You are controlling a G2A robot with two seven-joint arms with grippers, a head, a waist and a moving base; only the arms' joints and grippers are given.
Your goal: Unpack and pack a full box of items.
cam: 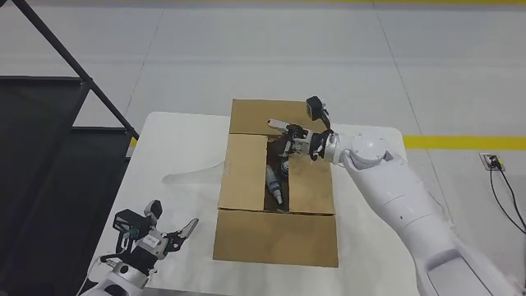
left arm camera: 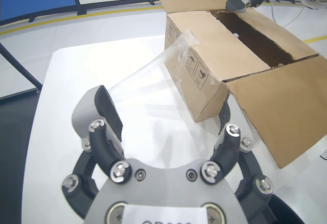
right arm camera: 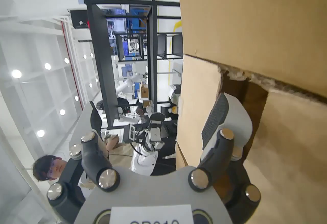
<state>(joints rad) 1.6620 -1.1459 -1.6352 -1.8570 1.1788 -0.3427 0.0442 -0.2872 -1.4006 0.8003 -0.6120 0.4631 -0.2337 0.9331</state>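
Observation:
A brown cardboard box (cam: 275,185) sits mid-table with its top flaps folded outward and a narrow gap between the two inner flaps. Through that gap I see bottle-like items (cam: 274,184) inside. My right gripper (cam: 283,137) hangs open over the far end of the gap; in its wrist view (right arm camera: 155,117) one finger (right arm camera: 219,117) is at the torn edge of the opening. My left gripper (left arm camera: 166,107) is open and holds nothing, low over the table near the box's near left corner (cam: 173,222). A strip of clear tape (left arm camera: 153,66) trails from the box side toward it.
The white table (cam: 177,156) has bare surface left of the box. The near flap (left arm camera: 276,107) juts out beside my left gripper. A black frame (cam: 57,45) stands off the table's left edge.

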